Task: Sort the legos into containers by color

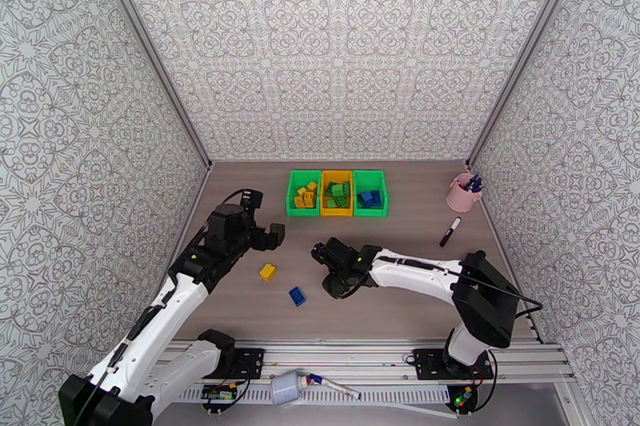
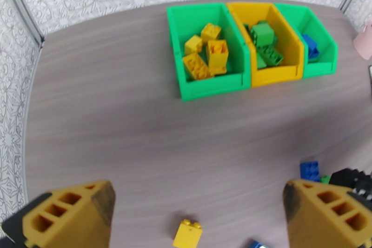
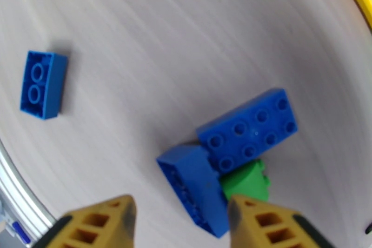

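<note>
The containers [image 1: 337,193] stand in a row at the back: a green bin of yellow legos [image 2: 204,53], a yellow bin of green ones [image 2: 266,44], and a green bin of blue ones [image 2: 310,48]. My left gripper [image 1: 272,236] hangs wide open above the table, with a loose yellow lego [image 2: 188,233] just below its fingers [image 2: 69,211]. The right gripper [image 3: 181,207] is low over a cluster of two blue legos [image 3: 249,130] and a green one [image 3: 246,181]. Its jaws stand apart around the tilted blue brick [image 3: 193,188]. A small blue lego [image 3: 43,84] lies apart.
A pink cup of pens [image 1: 463,192] stands at the back right, with a black-and-white marker [image 1: 450,232] lying in front of it. Patterned walls close in the table on three sides. A metal rail [image 1: 368,352] runs along the near edge.
</note>
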`<action>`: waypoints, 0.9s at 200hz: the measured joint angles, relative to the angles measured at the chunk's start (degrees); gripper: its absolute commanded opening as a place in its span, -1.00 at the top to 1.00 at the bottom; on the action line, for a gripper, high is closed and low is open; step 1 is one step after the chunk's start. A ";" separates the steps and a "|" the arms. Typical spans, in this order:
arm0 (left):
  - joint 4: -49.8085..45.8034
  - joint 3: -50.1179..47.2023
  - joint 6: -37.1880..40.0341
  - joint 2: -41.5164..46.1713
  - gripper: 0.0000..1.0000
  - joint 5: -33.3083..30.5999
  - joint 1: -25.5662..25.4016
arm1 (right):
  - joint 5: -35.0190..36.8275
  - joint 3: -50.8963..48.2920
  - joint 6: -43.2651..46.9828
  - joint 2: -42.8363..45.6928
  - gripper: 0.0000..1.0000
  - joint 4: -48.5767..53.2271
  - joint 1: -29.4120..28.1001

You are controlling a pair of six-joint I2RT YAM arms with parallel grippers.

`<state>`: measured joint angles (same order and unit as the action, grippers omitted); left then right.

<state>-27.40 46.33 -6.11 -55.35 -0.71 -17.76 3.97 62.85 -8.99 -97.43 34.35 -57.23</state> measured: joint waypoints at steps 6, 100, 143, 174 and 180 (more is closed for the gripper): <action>0.00 -0.57 0.15 -0.15 -0.99 0.50 0.20 | -0.02 0.31 0.22 -0.46 -0.11 0.22 0.24; 2.27 -1.09 0.33 -1.18 -0.99 5.64 4.46 | -5.40 1.55 1.55 -2.19 0.06 1.11 0.90; 2.58 -1.09 0.28 -1.44 -0.99 6.91 5.44 | -6.36 1.66 1.95 -2.84 -0.03 1.92 0.90; 2.78 -1.14 0.31 -1.44 -0.99 7.13 5.68 | -6.75 2.16 2.91 -3.08 -0.06 2.67 0.90; 2.78 -1.14 0.31 -1.44 -0.99 7.17 5.73 | -6.86 2.38 3.04 -3.30 -0.06 2.78 0.90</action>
<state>-24.62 45.19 -5.80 -56.80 6.46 -12.03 -2.90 65.23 -5.96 -100.73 37.12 -56.34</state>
